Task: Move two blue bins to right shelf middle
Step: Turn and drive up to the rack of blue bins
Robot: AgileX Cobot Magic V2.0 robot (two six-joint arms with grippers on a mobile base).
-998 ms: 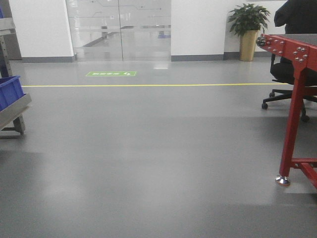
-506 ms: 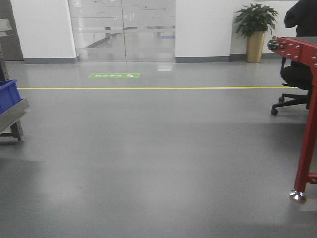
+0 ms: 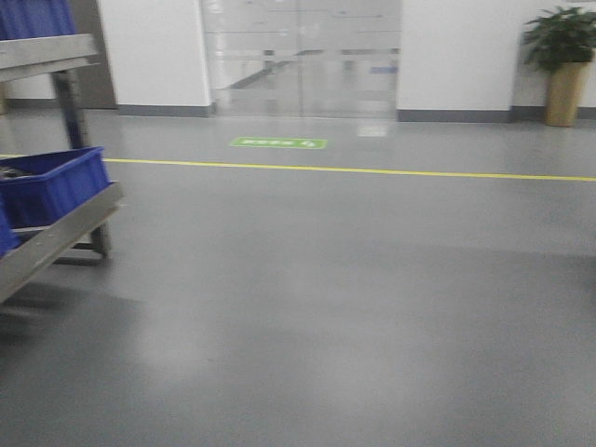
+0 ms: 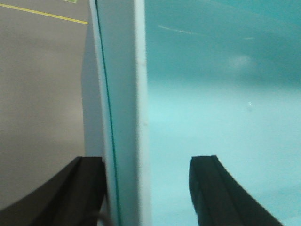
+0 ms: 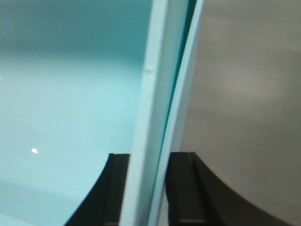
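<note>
Grey floor (image 3: 326, 307) fills most of the front view, which is somewhat blurred. Frosted glass doors (image 3: 303, 56) stand in the far wall at 12 o'clock. A metal shelf rack (image 3: 58, 233) enters the frame at 9 o'clock, its lower tray slanting toward the camera.

The task's thing shows only in the wrist views: a bin (image 4: 221, 94), washed to a pale blue-green there, held up off the floor between the two arms. In the left wrist view its interior lies toward 3 o'clock and floor toward 9 o'clock. The right wrist view mirrors this. Its rim reads as two thin layers close together, and whether that means one bin or two nested cannot be told.

On the rack, a dark blue bin (image 3: 51, 186) sits on the lower tray, and part of another blue bin (image 3: 33, 17) shows on the level above at 10 o'clock. A potted plant (image 3: 563, 56) stands by the wall at 2 o'clock. A yellow line (image 3: 372, 171) crosses the floor, with a green floor marking (image 3: 278, 142) just beyond it.

The left gripper (image 4: 146, 162) straddles the bin wall. Its jaws are wider than the wall, the outer finger against it and the inner one apart. The right gripper (image 5: 149, 157) has its jaws narrow, pinching the wall on both sides.
</note>
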